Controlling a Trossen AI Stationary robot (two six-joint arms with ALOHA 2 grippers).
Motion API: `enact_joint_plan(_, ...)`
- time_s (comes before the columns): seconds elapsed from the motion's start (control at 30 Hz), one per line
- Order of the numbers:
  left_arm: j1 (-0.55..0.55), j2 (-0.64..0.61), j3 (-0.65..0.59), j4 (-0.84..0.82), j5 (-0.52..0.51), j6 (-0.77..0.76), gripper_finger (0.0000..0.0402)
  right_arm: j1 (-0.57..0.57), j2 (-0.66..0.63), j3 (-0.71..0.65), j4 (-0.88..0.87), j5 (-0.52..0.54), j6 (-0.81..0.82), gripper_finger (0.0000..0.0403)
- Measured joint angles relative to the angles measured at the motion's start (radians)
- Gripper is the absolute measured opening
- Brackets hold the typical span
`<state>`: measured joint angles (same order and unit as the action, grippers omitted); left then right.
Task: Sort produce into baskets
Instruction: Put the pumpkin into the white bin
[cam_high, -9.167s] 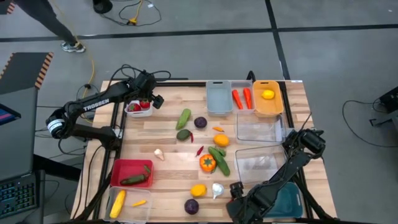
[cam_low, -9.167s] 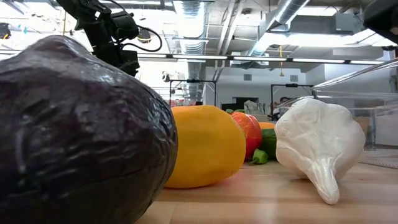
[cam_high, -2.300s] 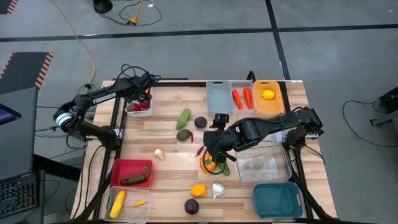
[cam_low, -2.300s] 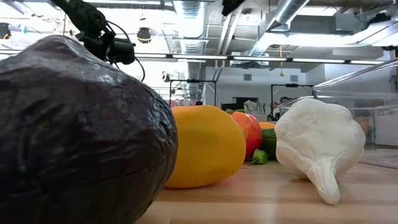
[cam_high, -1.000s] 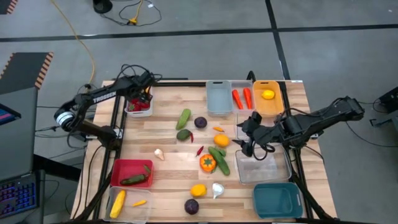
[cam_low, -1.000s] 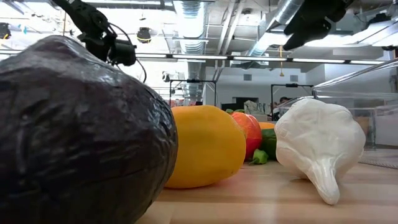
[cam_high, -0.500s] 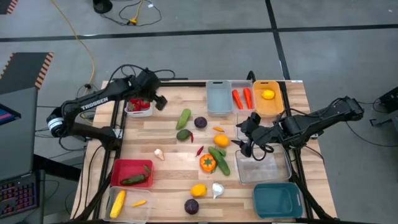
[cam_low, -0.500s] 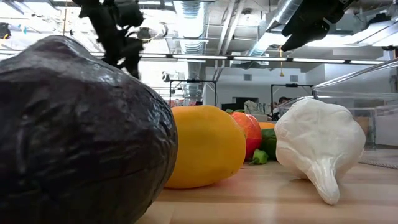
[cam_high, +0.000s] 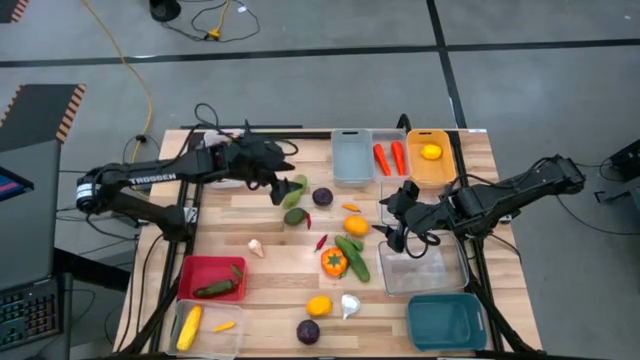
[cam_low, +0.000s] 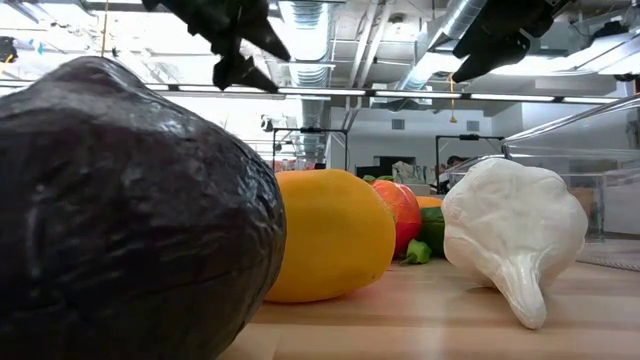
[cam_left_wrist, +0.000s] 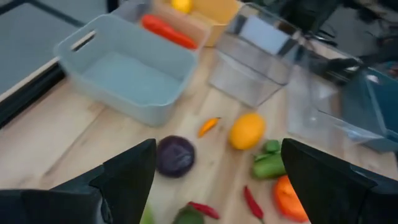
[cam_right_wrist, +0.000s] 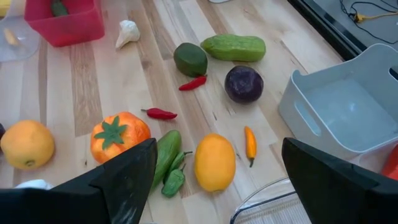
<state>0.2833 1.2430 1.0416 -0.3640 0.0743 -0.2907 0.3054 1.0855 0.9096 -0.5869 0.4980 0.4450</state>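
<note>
White "TROSSEN" lettering on left arm; left gripper and right gripper both wide open, empty, above scattered produce.

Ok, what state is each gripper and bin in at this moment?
Left gripper: open, empty, above the light green cucumber.
Right gripper: open, empty.
Grey bin: empty.
Orange bin: holds a lemon.
Red bin: holds a dark cucumber.
Teal bin: empty.
</note>
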Motion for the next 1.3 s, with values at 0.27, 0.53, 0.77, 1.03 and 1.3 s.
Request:
enact_joint_plan(0.27, -0.080, 0.000, 0.000, 0.026, -0.001, -0.002, 0.0330, 0.000, 0.000, 0.000, 0.000, 0.000, 0.000, 0.0372)
enact_joint_plan(0.53, -0.128, 0.011, 0.000, 0.028, -0.003, -0.006, 0.0334, 0.000, 0.000, 0.000, 0.000, 0.000, 0.000, 0.0372)
enact_joint_plan(0.77, -0.179, 0.103, 0.000, 0.125, 0.055, -0.038, 0.0374, 0.000, 0.000, 0.001, 0.000, 0.000, 0.000, 0.0372)
enact_joint_plan(1.03, -0.244, 0.242, 0.000, 0.325, 0.183, -0.051, 0.0399, 0.000, 0.000, 0.001, 0.005, 0.000, 0.000, 0.0372)
enact_joint_plan(1.3, -0.295, 0.356, 0.000, 0.442, 0.175, -0.042, 0.0398, 0.000, 0.000, 0.001, 0.005, 0.000, 0.000, 0.0372)
